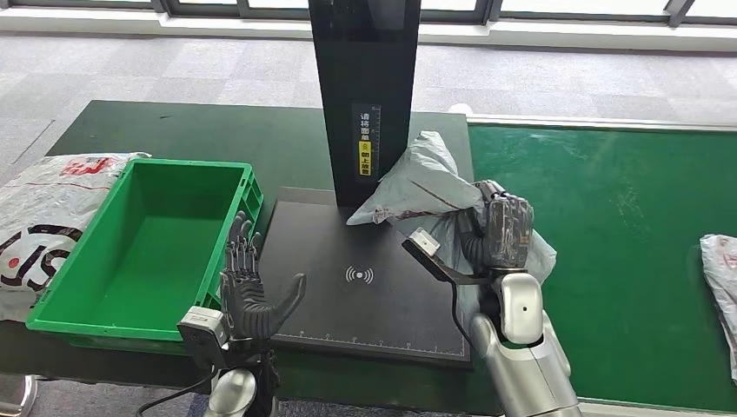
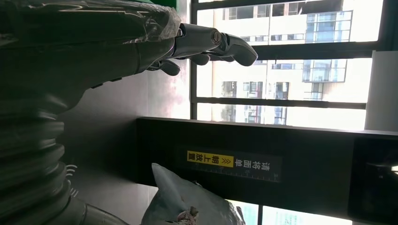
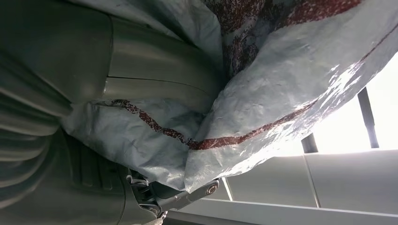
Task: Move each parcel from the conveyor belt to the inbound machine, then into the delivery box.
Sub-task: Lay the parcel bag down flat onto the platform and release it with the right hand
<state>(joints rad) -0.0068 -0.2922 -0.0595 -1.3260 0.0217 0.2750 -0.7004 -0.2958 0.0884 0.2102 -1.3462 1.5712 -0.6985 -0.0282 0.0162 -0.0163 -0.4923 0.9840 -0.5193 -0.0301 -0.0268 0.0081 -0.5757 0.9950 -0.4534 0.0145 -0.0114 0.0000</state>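
Left hand: the left hand [image 1: 252, 300] was raised at the near edge of the table, palm facing the machine, fingers spread and upright, thumb out to the side, holding nothing. It stood over the near left corner of the black plate, just beside the crate's near right corner. In the left wrist view its fingers [image 2: 206, 42] stretched out against the windows.

Right hand: the right hand [image 1: 500, 230] was lifted over the right edge of the plate, fingers wrapped around a grey parcel. In the right wrist view the thumb [image 3: 155, 82] pressed into the wrinkled film.

Parcel: the parcel [image 1: 426, 182], grey plastic with dark red print, was held off the surface, its free end drooping towards the mast base. Whether that end touched the plate could not be told.

Machine: the plate [image 1: 348, 295] was flat and black with a white wireless mark near its middle; the black mast [image 1: 365, 87] rose from its far side, carrying a yellow label.

Crate: a green crate [image 1: 148, 252] sat left of the plate.

Bag: a white bag [image 1: 43, 217] with red and black print lay left of the crate.

Belt: the green belt [image 1: 608, 243] ran right of the machine; a second parcel [image 1: 721, 278] lay at its right edge.
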